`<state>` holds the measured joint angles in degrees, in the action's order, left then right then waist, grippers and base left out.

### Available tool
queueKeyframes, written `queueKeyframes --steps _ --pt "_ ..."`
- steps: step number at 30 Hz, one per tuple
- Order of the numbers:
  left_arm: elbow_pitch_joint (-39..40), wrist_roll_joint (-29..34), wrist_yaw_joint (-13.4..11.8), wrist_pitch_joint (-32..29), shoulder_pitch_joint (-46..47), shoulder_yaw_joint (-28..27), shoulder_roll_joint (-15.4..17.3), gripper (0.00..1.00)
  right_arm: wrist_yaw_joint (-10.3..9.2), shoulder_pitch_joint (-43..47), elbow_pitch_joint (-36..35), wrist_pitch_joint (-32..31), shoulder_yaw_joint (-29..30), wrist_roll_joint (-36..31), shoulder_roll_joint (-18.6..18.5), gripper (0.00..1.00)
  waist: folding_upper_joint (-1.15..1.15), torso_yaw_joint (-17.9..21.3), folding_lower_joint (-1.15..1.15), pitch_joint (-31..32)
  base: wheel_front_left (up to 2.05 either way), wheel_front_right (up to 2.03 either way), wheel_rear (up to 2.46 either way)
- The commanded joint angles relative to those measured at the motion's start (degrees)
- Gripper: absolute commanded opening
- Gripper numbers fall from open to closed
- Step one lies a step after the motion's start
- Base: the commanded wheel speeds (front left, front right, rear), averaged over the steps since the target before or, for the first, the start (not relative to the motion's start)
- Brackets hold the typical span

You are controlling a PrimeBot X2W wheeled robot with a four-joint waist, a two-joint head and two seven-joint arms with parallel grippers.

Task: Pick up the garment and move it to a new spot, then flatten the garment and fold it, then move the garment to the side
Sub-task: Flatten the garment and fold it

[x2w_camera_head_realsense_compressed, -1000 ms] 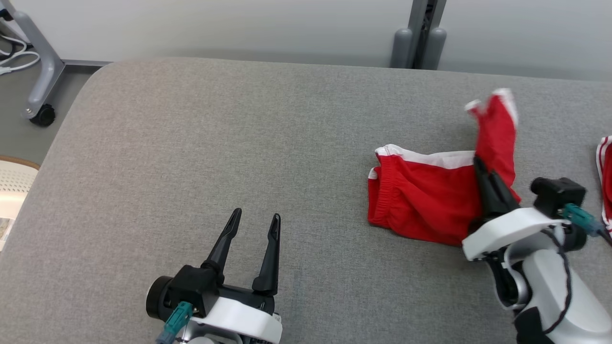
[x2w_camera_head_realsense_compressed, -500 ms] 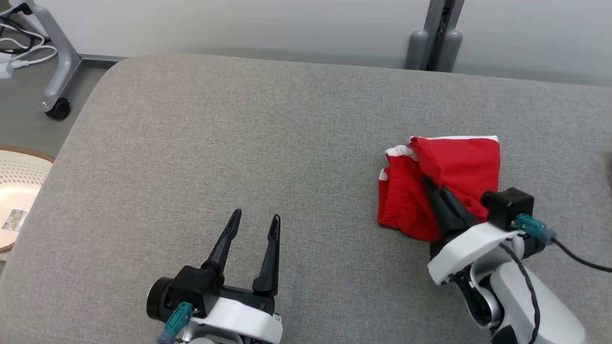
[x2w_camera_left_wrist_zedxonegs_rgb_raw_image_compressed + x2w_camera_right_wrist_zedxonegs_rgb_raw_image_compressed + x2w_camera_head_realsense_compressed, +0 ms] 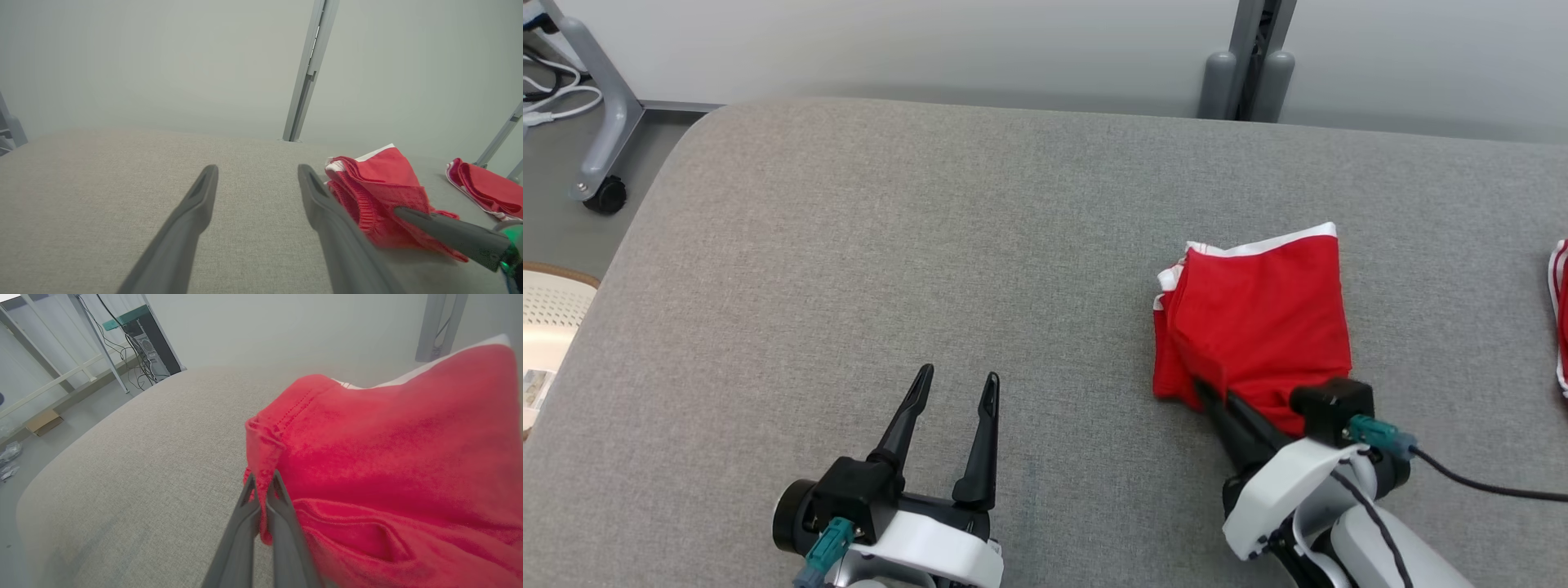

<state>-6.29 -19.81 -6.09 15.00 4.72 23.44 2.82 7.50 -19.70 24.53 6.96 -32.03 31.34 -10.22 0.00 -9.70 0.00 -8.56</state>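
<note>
At lower left the left gripper (image 3: 958, 377) points up over the grey pad (image 3: 890, 229), its jaws spread wide, gripping nothing. Right of it the red garment (image 3: 1262, 322) lies folded over on the pad, with a white hem along its far edge. The right gripper (image 3: 1202, 387) is clenched on cloth at the garment's near left corner, and another red cloth (image 3: 1560, 322) lies apart at the far right.

grey padded surface (image 3: 849, 245), folded red garment (image 3: 1258, 318), another red garment (image 3: 1561, 327)
</note>
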Motion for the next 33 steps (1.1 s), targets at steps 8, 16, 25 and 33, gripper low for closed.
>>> queueKeyframes --steps 8,16,25,33 --pt "-1.2 -0.1 -0.1 0.2 -0.9 -0.4 0.2 1.00 -0.01 2.6 -2.9 0.1 -1.2 1.0 -0.1 1.00 0.00 1.7 0.00 1.6 0.00 0.00 0.00" --pt "-1.5 -0.2 -0.1 0.2 -1.4 -1.5 0.2 1.00 -0.01 1.1 -2.8 4.4 3.8 -3.8 -0.7 1.00 0.00 5.1 0.00 3.8 0.00 0.00 0.00" --pt "-2.2 -2.4 -0.3 0.2 -2.5 -4.8 0.2 1.00 0.00 0.2 3.2 7.7 10.4 -5.3 1.1 1.00 0.00 10.0 0.00 6.1 0.00 0.00 0.00" --pt "-2.1 -3.2 -0.2 0.2 -4.3 -8.2 0.2 1.00 0.00 3.1 1.1 8.3 16.0 -12.8 1.2 1.00 0.00 12.7 0.00 7.5 0.00 0.00 0.00"
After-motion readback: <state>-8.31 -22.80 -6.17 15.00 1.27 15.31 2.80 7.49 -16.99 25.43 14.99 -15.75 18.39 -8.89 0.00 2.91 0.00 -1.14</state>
